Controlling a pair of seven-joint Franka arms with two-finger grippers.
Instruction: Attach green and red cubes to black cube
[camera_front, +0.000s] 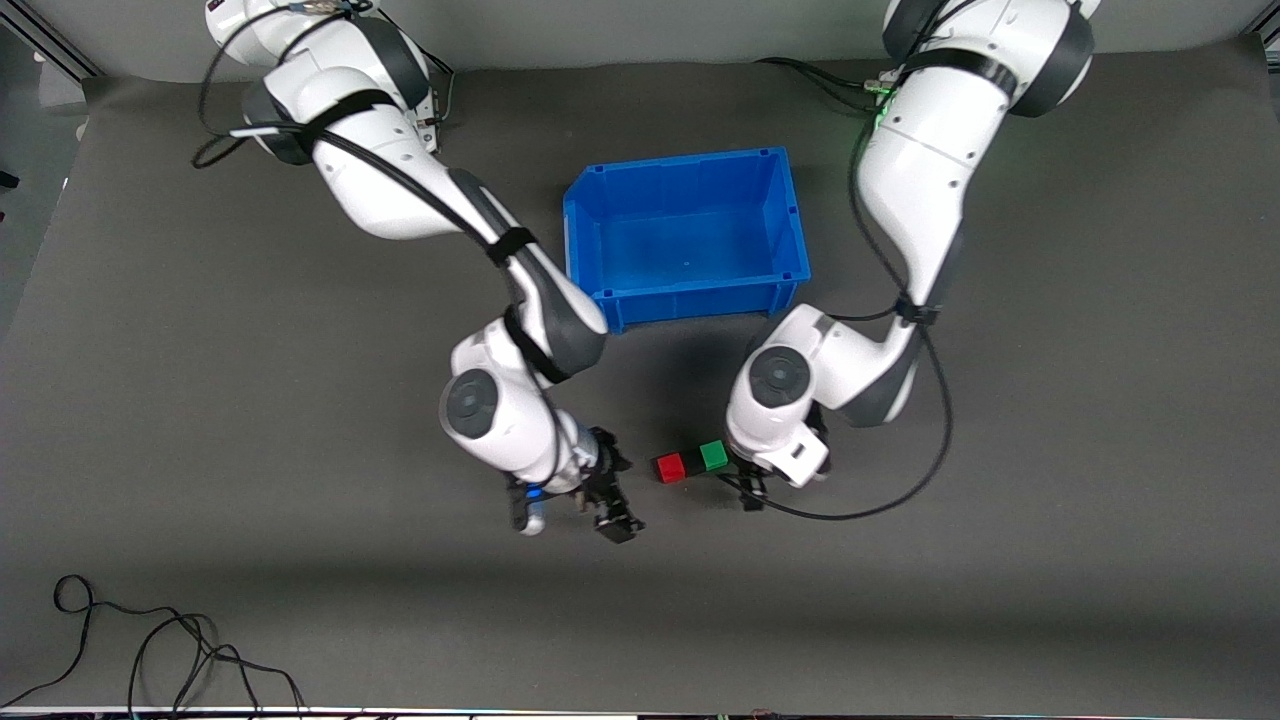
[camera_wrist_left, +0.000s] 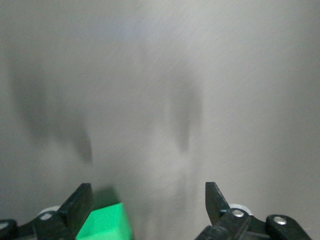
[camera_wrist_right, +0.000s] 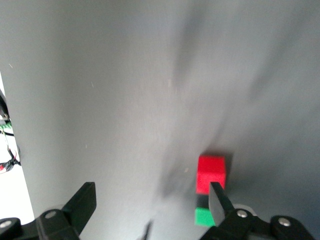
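A red cube (camera_front: 669, 467), a black cube (camera_front: 692, 464) and a green cube (camera_front: 713, 456) lie in a tight row on the grey mat, the black one in the middle. My left gripper (camera_front: 746, 492) is low beside the green cube's end of the row. It is open, and the green cube (camera_wrist_left: 105, 224) sits just inside one finger (camera_wrist_left: 79, 204), not gripped. My right gripper (camera_front: 612, 515) is open and empty, well above the mat near the red cube's end of the row. The right wrist view shows the red cube (camera_wrist_right: 211, 172), the black cube (camera_wrist_right: 202, 201) and the green cube (camera_wrist_right: 204, 217) by one finger.
An empty blue bin (camera_front: 690, 290) stands on the mat farther from the front camera than the cubes, between the two arms. A loose black cable (camera_front: 150, 650) lies near the mat's front edge at the right arm's end.
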